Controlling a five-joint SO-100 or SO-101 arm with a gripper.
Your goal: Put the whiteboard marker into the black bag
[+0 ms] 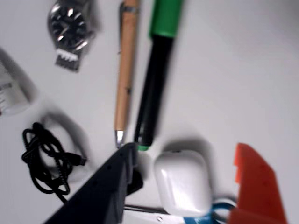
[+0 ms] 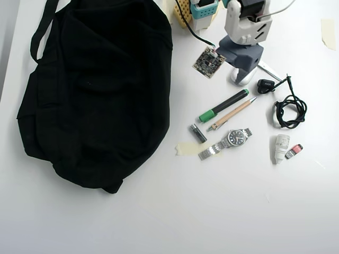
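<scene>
Dark and orange fingers fill the bottom of the wrist view, part open and holding nothing, straddling a white earbud case rather than the whiteboard marker, whose green-tipped end lies just beyond the dark finger. That marker rests on the white surface right beside a tan wooden pen, well apart from the black bag. A close here would likely catch nothing, since the fingers are still well above the table.
</scene>
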